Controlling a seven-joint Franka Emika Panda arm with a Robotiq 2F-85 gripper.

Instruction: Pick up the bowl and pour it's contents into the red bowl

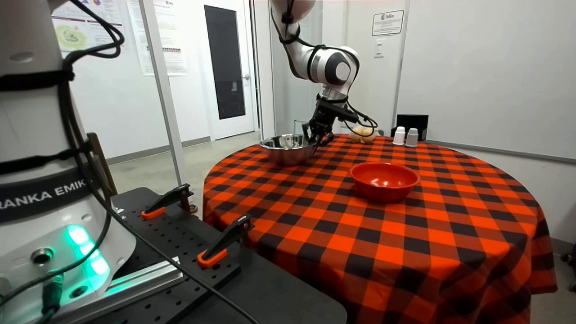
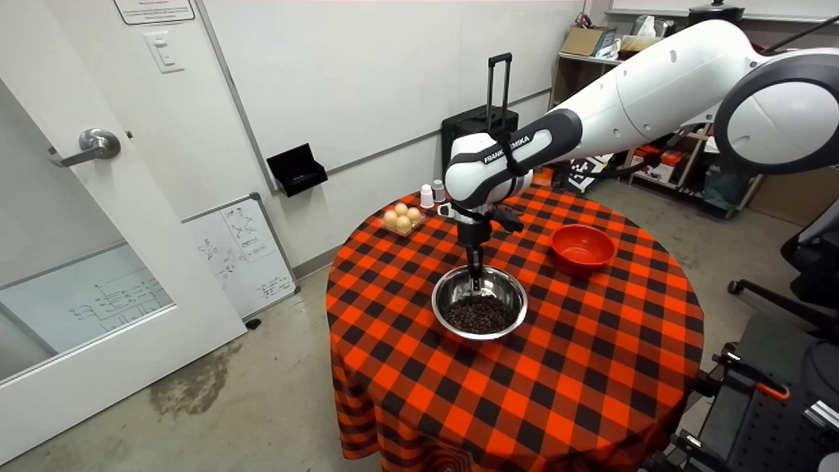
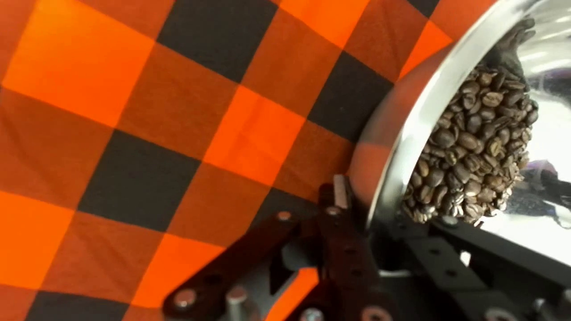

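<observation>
1. Red-and-black checked cloth (image 2: 557,367) is draped over the round surface (image 1: 450,225), with a large whiteboard (image 2: 367,78) mounted behind, across the upper frame in an exterior view.
2. The shiny silver stainless-steel mixing bowl (image 1: 290,157) is seen near the middle of the frame in both exterior views, apparently resting level on the cloth, with dark brown roasted coffee beans (image 3: 473,151) heaped inside.
3. The glossy red shallow round bowl (image 1: 384,191) is set right of centre in both exterior views, apart from the steel one; no beans are seen in it.
4. The steel bowl is gripped at its rim by the black pincer (image 3: 371,207), low and right of centre in the wrist view: one finger inside the wall, one outside.
5. Grasp and lift is judged the step in hand. The raise is best made slowly, straight up: with the load hung from one edge, the far side may sag or twist.
6. Tipping should be done gradually, low over the red bowl's middle, lest beans be scattered.
</observation>
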